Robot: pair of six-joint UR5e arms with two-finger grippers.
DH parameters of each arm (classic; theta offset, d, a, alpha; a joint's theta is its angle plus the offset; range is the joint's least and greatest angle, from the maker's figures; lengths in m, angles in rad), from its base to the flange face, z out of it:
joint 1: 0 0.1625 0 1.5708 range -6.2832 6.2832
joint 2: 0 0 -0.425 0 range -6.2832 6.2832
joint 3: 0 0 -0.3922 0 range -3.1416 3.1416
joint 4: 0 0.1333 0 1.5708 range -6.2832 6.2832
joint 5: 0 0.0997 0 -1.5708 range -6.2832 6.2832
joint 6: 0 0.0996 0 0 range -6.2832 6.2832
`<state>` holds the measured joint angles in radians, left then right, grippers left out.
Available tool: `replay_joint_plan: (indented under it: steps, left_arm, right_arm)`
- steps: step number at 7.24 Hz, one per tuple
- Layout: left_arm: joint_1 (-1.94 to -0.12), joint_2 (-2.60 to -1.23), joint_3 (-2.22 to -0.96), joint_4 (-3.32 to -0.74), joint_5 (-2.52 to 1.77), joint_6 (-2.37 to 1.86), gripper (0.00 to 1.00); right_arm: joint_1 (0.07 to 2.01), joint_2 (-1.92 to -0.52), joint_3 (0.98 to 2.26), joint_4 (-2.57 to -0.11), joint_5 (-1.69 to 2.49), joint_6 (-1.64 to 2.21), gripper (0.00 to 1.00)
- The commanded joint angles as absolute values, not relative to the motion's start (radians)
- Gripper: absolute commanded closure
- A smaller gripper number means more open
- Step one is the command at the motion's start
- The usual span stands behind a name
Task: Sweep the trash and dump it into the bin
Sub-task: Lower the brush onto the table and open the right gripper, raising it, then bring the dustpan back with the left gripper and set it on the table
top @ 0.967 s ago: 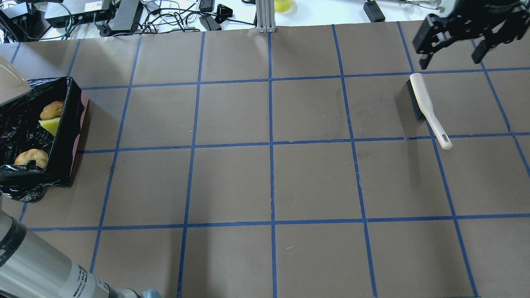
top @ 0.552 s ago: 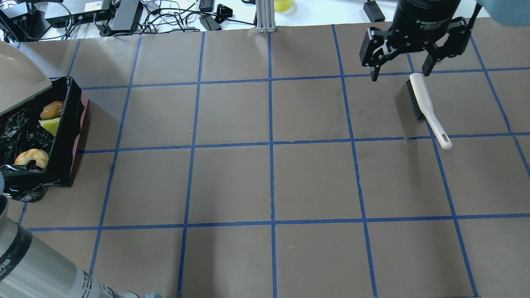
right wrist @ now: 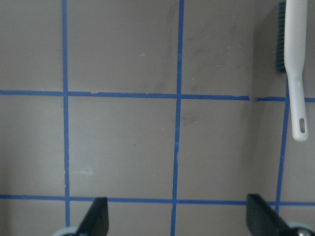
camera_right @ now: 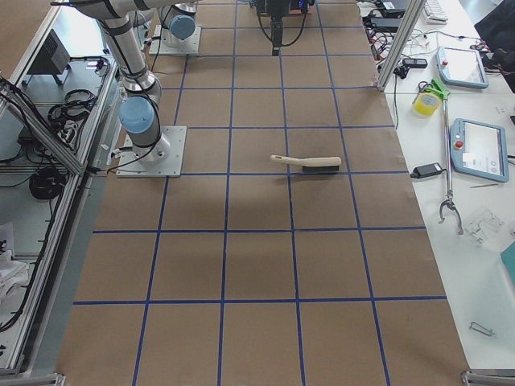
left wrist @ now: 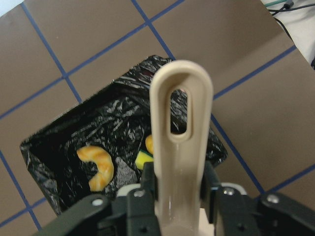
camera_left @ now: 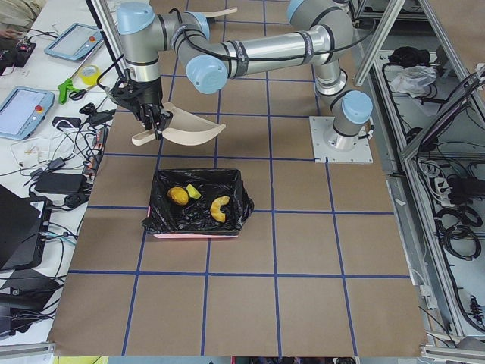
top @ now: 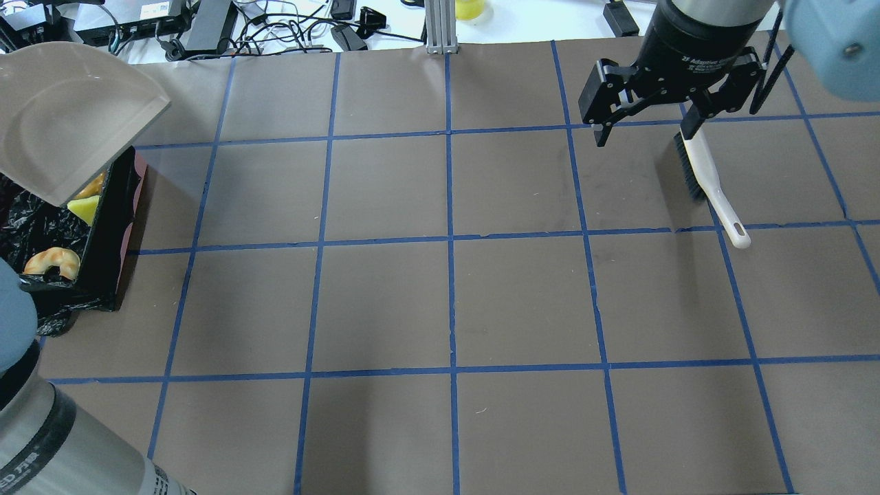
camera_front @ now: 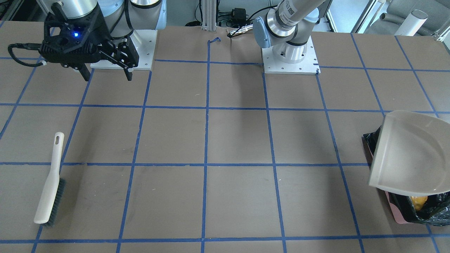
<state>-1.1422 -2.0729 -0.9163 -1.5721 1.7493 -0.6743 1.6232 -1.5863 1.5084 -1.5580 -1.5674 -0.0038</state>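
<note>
My left gripper (left wrist: 179,194) is shut on the handle of the beige dustpan (top: 69,117), which hangs tilted and empty above the bin's far end. The bin (top: 110,206), pinkish with a black bag, holds all the trash: the croissant-like piece (top: 53,261), the yellow-green sponge (top: 86,207), and the potato-like piece (camera_left: 177,196), mostly hidden under the dustpan in the overhead view. My right gripper (top: 644,134) is open and empty, raised over the table just left of the brush's bristle end.
The beige brush (top: 708,179) with dark bristles lies flat on the table at the far right, handle toward the robot. Cables and power supplies (top: 206,27) line the table's far edge. Blue tape lines grid the brown table (top: 447,302).
The dustpan has swung into the overhead view and now covers the bin's far end. My right gripper has moved left and nearer, still open.
</note>
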Motion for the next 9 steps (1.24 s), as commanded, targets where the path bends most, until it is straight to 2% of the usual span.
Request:
replay_joint_plan:
  steps: [1,4,6,8,9]
  left_arm:
    - [-1.228,-2.083,-0.928,-1.617,1.672,-0.858,1.00]
    - [-1.314,-2.106,-1.003,-1.600,1.614,-1.009,1.00]
    - [-1.322,-2.106,-1.110,-1.528,1.565,-1.043,1.00]
    - [-1.365,-2.105,-1.281,-1.340,1.565,-1.070,1.00]
    - [-1.388,-2.105,-1.404,-1.155,1.565,-1.081,1.00]
  right_arm:
    - [1.614,-1.588,1.546,-1.652,-1.554,-0.046,0.00]
    - [1.606,-1.589,1.535,-1.651,-1.549,-0.029,0.00]
    - [1.609,-1.592,1.540,-1.649,-1.548,0.023,0.00]
    - [1.611,-1.595,1.542,-1.637,-1.565,0.031,0.00]
    - [1.611,-1.595,1.542,-1.637,-1.560,0.034,0.00]
